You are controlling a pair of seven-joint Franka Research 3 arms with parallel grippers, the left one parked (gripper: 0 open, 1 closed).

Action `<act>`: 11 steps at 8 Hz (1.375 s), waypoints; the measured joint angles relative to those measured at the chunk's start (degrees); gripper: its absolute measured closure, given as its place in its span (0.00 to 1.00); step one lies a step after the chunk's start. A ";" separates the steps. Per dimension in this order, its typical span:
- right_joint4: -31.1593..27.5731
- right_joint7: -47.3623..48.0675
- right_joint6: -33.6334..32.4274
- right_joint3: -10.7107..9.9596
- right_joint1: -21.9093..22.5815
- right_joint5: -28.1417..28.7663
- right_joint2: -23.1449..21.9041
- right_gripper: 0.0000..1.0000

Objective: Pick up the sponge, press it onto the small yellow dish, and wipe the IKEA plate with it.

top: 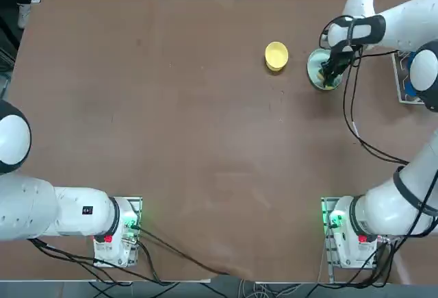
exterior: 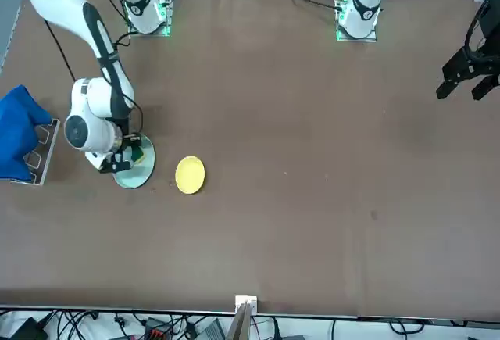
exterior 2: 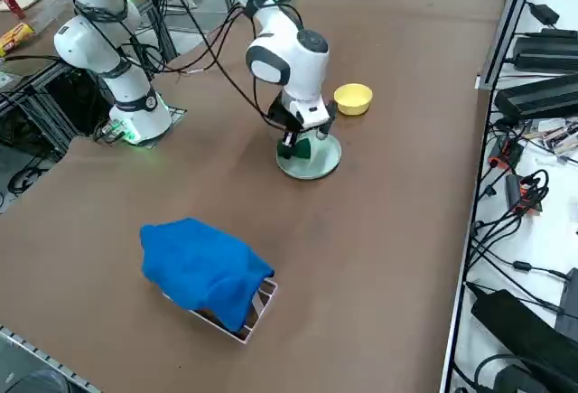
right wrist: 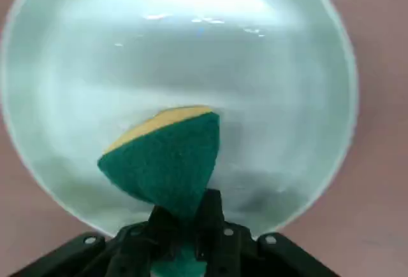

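The pale mint-green IKEA plate (right wrist: 191, 41) lies at the far right part of the table (top: 316, 65) (exterior: 139, 174) (exterior 2: 316, 163). My right gripper (right wrist: 185, 226) (top: 330, 72) (exterior 2: 298, 140) is right over it, shut on the sponge (right wrist: 169, 159), whose green top and yellow layer reach down onto the plate's inner surface. In the front view the sponge (exterior: 137, 153) shows as a green spot beside the wrist. The small yellow dish (top: 276, 55) (exterior: 190, 175) (exterior 2: 353, 98) stands apart from the plate, toward the table's middle, with nothing in it.
A blue cloth (exterior 2: 203, 266) (exterior: 17, 129) lies over a small tray at the table's right edge, beyond the plate. The arm's black cable (top: 356, 116) hangs over the table near the plate.
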 joint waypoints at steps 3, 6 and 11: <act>1.64 -1.18 0.95 -0.07 -1.31 -2.89 0.27 0.87; 6.72 -2.15 -0.46 0.16 -1.29 -3.09 0.36 0.87; 10.67 6.47 -11.60 5.33 0.19 -3.00 -5.82 0.87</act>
